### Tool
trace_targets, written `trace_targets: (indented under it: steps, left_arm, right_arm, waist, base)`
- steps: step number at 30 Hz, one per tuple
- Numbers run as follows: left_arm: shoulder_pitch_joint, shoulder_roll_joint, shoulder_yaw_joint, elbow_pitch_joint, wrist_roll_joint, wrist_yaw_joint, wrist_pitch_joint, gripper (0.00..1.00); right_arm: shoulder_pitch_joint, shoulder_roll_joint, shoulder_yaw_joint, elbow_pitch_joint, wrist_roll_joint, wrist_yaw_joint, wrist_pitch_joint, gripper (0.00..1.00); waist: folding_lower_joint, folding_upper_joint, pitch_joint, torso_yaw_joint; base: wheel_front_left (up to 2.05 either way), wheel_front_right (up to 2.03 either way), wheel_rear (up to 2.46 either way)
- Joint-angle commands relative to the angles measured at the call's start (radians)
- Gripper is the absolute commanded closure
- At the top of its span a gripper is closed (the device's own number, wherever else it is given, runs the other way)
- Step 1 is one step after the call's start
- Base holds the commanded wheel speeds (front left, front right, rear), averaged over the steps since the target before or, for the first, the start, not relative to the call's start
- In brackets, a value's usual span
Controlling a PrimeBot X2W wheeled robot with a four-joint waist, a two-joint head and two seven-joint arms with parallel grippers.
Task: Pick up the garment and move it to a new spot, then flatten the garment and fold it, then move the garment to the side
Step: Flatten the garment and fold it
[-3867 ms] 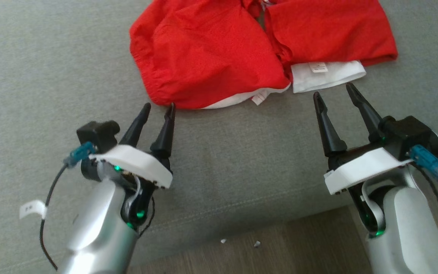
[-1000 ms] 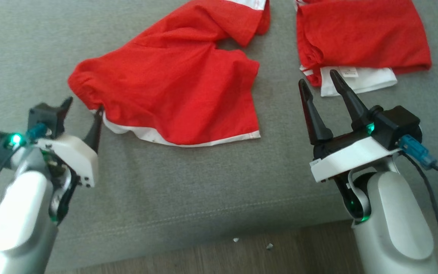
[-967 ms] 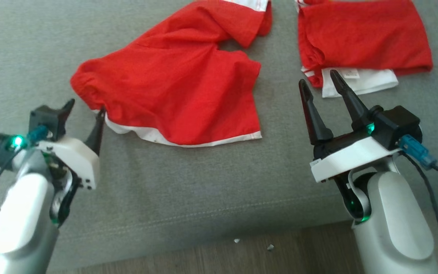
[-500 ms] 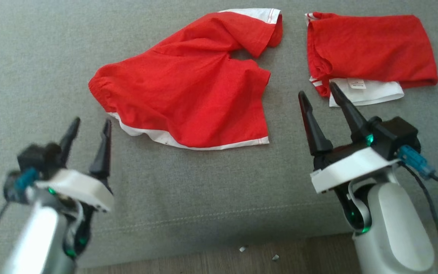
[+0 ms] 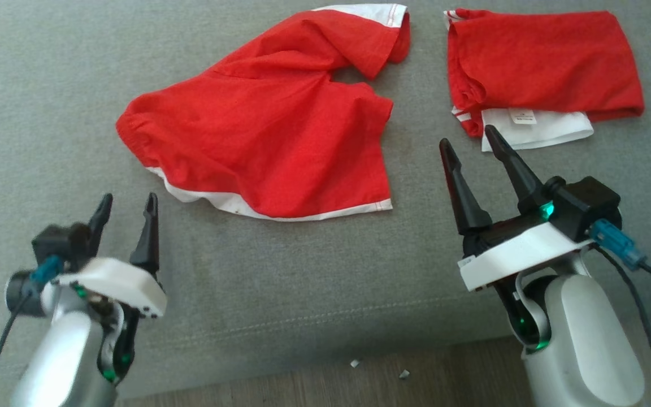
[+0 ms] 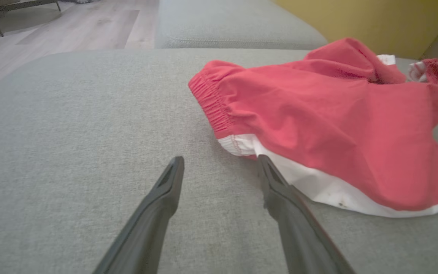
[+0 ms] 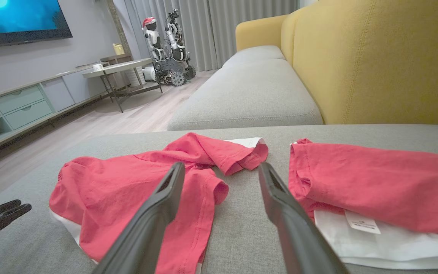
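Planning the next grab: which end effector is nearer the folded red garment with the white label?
Right. The right end effector sits just before the near white edge of the folded garment; the left end effector is far off, beyond the spread-out garment, by its waistband.

The left gripper (image 5: 129,199) is held at the lower left, jaws spread wide, fingers pointed pretty much straight up. The right gripper (image 5: 468,137) is held at the lower right, also spread wide, fingers tilted slightly left.
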Motion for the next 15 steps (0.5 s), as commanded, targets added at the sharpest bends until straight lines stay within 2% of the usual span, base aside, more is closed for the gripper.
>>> trace_targets:
  steps: [1,10,15]
  left_arm:
    - [-0.067,0.037,0.024,-0.006,0.012,-0.002,0.011,0.0]
    - [-0.153,0.054,-0.004,0.083,0.002,-0.061,0.061,0.0]
    - [-0.193,0.064,-0.005,0.128,0.001,-0.058,0.09,0.0]
  right_arm:
    - [-0.018,0.01,0.027,-0.04,0.001,0.006,-0.001,0.0]
    - [-0.025,0.01,0.026,-0.039,0.008,0.006,-0.01,0.0]
    - [-0.028,0.01,0.022,-0.038,0.012,0.006,-0.017,0.0]
  waist:
    - [0.0,0.0,0.006,-0.008]
    - [0.0,0.0,0.03,-0.038]
    - [0.0,0.0,0.046,-0.049]
  base:
    - [0.0,0.0,0.0]
    - [0.0,0.0,0.0]
    - [0.0,0.0,0.0]
